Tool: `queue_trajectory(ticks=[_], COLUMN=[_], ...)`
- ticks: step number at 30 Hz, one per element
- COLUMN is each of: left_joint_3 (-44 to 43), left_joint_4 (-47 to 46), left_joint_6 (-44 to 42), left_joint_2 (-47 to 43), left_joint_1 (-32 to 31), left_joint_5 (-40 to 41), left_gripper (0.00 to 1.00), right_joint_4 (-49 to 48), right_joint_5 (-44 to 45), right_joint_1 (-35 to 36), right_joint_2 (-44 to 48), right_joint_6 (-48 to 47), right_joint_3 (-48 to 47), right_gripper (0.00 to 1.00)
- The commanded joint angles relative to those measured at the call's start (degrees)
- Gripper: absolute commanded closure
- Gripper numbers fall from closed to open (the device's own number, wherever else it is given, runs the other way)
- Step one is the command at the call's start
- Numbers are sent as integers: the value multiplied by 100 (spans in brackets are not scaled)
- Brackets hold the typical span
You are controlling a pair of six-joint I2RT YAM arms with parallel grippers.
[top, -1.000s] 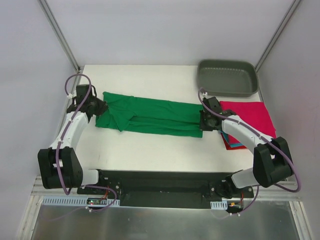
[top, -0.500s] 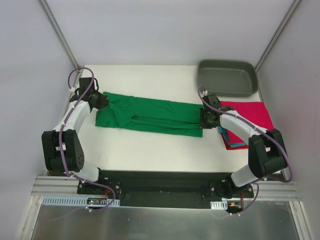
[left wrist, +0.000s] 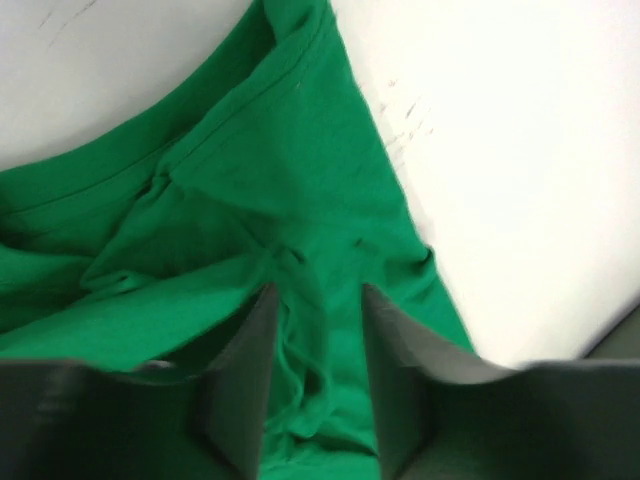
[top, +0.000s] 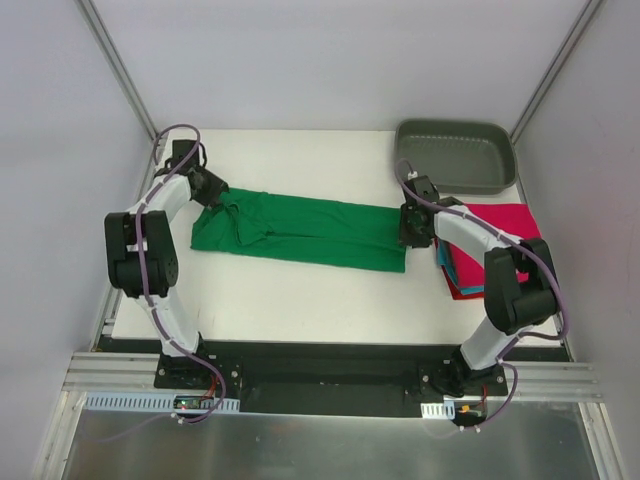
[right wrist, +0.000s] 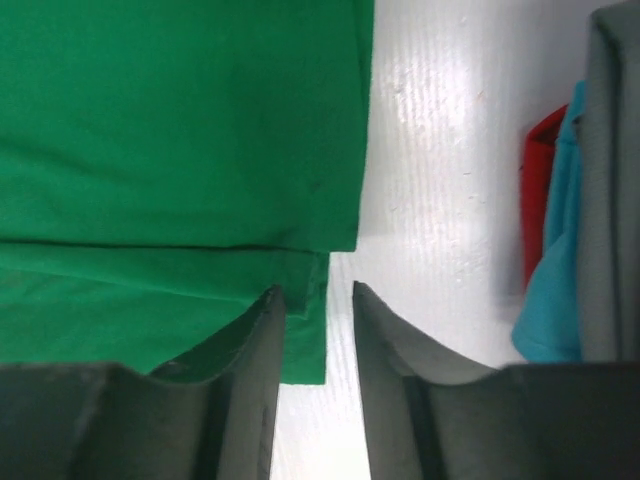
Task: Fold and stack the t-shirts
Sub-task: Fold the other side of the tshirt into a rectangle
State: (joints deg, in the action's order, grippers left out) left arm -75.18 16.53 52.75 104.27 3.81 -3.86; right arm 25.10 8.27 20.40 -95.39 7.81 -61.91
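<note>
A bright green cloth t-shirt (top: 310, 232) lies on the white tabletop (top: 300, 295). It is folded into one long strip that runs from near the left edge toward the right edge.

The left gripper (top: 212, 190) is low over the rumpled left end of this strip. In the left wrist view its fingers (left wrist: 250, 370) stand a little apart, with a soft ridge of green cloth between them — nothing looks pinched.

The right gripper (top: 407, 228) is at the right end of the strip and is also slightly open. Between its fingers (right wrist: 255, 370) the corner of the cloth and some bare tabletop can be seen.

Just beside it, at the right edge, there is a stack — a folded crimson-pink t-shirt (top: 505, 228) lies on top of a teal t-shirt (right wrist: 548, 310) and a red t-shirt (right wrist: 540, 190). A grey plastic tray (top: 450, 160) sits in the far right corner.
</note>
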Motion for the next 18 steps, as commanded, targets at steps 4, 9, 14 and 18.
queue_trajectory(ticks=[4,9,14,18], left_joint_3=[-1289,-483,862,1523], left_joint_4=[702,781,772,702], left_joint_6=[-625,-827,-1240,-1311], left_joint_2=[542,-422,-1364,-1743], left_joint_1=[14,-47,-363,-723], left_joint_5=[280,614,116,-229], left_gripper=[4,1,1,1], right_joint_4=[153,-452,-858,-744], right_joint_5=[184,-1078,-2119,-2250], right_joint_1=[-36,-36,-36,-28], right_joint_2=[705,1505,1883,2209], right_joint_6=[-332,-675,-737,-894], right_joint_3=[-165,512,1058,1321], right_gripper=[4,4,4,4])
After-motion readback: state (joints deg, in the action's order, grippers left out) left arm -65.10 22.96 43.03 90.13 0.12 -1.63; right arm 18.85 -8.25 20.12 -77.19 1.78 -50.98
